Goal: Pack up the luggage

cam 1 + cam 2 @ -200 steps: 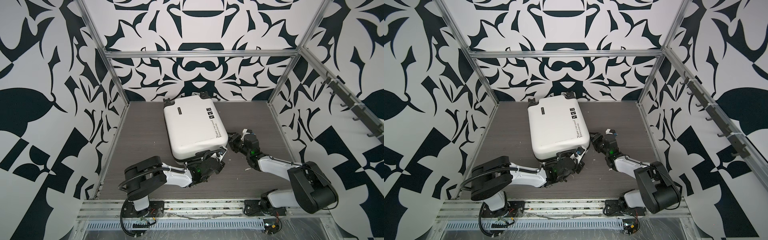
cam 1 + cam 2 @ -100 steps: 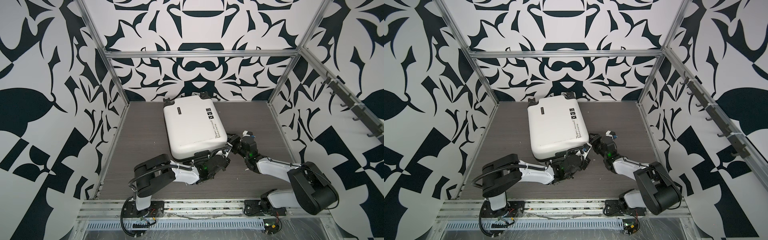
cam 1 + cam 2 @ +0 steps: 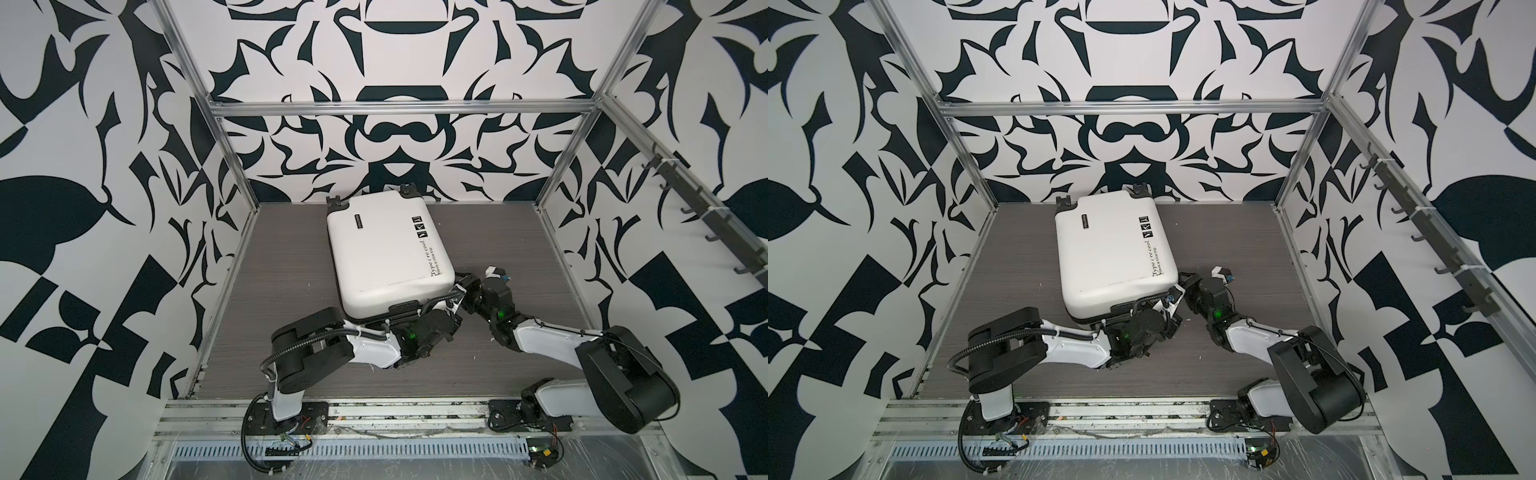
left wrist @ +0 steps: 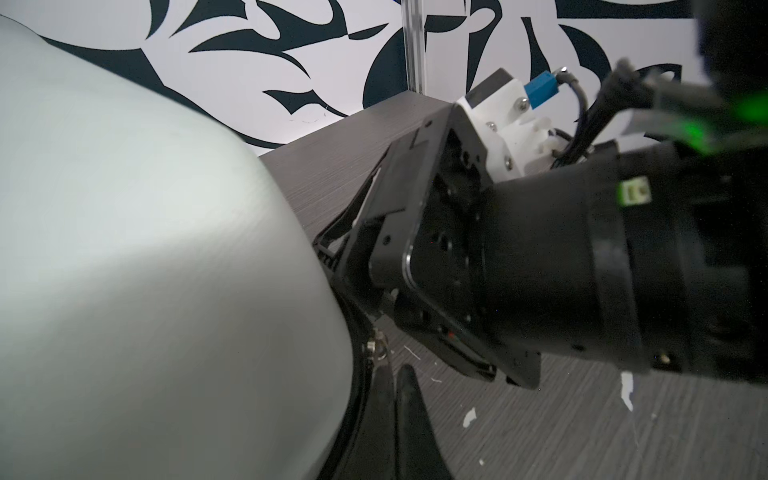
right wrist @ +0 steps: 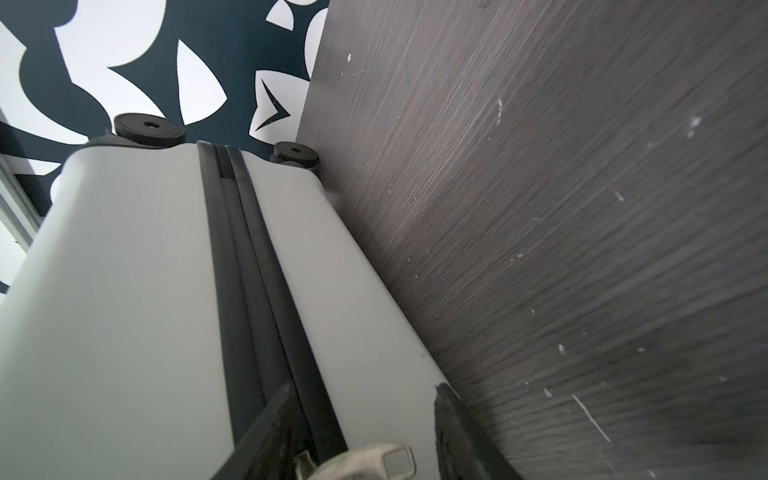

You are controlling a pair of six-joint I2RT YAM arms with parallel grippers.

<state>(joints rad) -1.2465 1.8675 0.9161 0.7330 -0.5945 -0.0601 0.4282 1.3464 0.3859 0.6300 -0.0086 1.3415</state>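
Closed luggage (image 3: 386,257) flat on surface (image 3: 282,291); left tool (image 4: 394,386), tips together, noses zipper seam (image 5: 245,291); right tool (image 5: 362,388), jaws apart, straddles zipper pull (image 5: 374,459), likely readying zipping.

Your left gripper (image 4: 395,395) shows only as blurred dark fingers cut by the wrist picture's edge. In both top views its tips are lost against the luggage (image 3: 386,249). The right wrist picture crops the right gripper (image 5: 361,411) and the blurred zipper pull (image 5: 374,461). The shell's small label (image 3: 356,221) is unreadable.
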